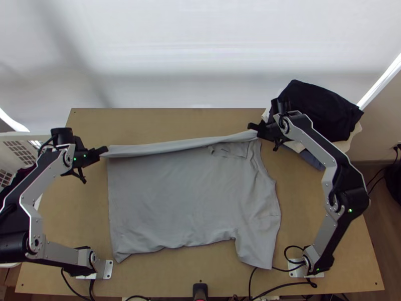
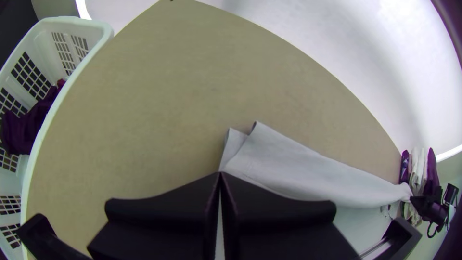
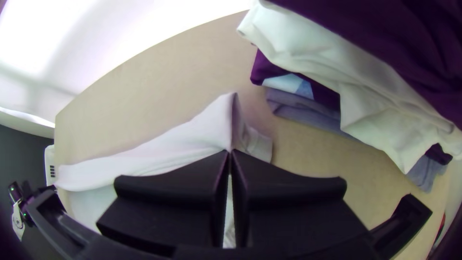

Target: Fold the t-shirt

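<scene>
The light grey t-shirt (image 1: 185, 195) lies mostly spread, its far edge lifted into a long narrow fold between both grippers, with one sleeve at the near right. At that edge's left end is my left gripper (image 1: 104, 150), starting to let go of the cloth. My right gripper (image 1: 253, 128) is shut on the edge's right end, near the neckline. In the left wrist view, the t-shirt (image 2: 308, 173) runs out from the tips of my left gripper (image 2: 220, 174). In the right wrist view, the t-shirt (image 3: 192, 142) rises to a peak beside my right gripper (image 3: 230, 152).
A pile of folded clothes (image 1: 321, 110), dark on top, sits at the table's far right corner, close to the right gripper. A white basket (image 2: 103, 36) with dark purple cloth stands beyond the left edge. Bare wood (image 1: 165, 125) shows along the table's far side.
</scene>
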